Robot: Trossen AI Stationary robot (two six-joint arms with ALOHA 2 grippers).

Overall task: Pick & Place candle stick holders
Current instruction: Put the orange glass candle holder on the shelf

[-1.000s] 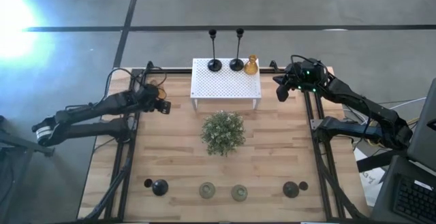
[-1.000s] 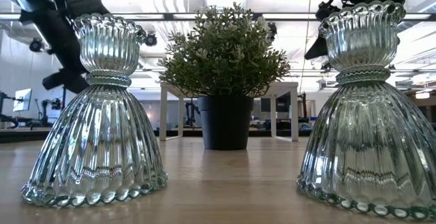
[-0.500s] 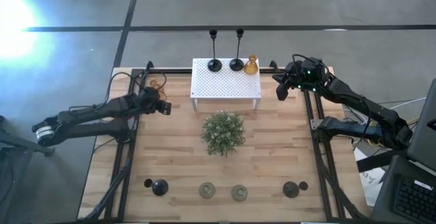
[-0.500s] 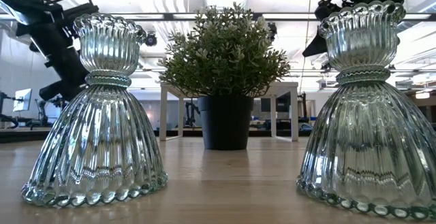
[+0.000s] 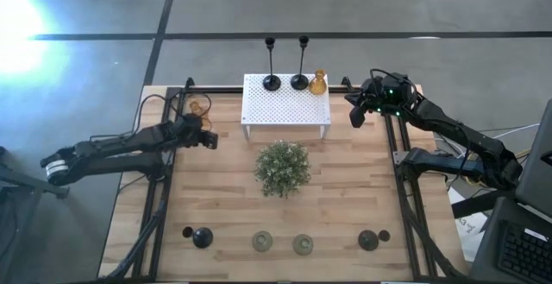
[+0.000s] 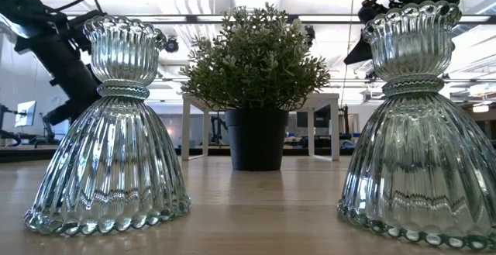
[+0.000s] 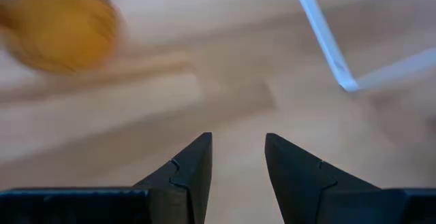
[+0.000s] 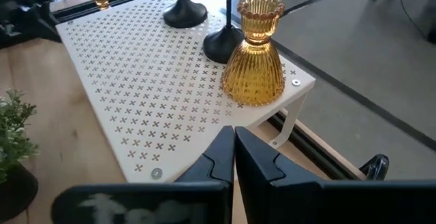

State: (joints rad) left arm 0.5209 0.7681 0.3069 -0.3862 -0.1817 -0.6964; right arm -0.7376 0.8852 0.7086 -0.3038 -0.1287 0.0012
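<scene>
Table [image 5: 345, 206], left gripper [image 7: 237, 157] empty, amber holder [image 7: 58, 30] blurred

The wooden table [image 5: 345, 189] carries a white perforated stand [image 5: 285, 103] at twelve o'clock and a bushy green plant [image 5: 282, 167] in a dark pot at the centre. At ten o'clock, beside the left rail, one amber glass holder [image 5: 197, 108] stands on the wood. Along the six o'clock edge there is a row: a black holder [image 5: 202, 237] with a small black piece [image 5: 187, 231] beside it, two pale greenish glass holders [image 5: 262, 242], then another black holder [image 5: 368, 240] with its small piece [image 5: 384, 236].
</scene>
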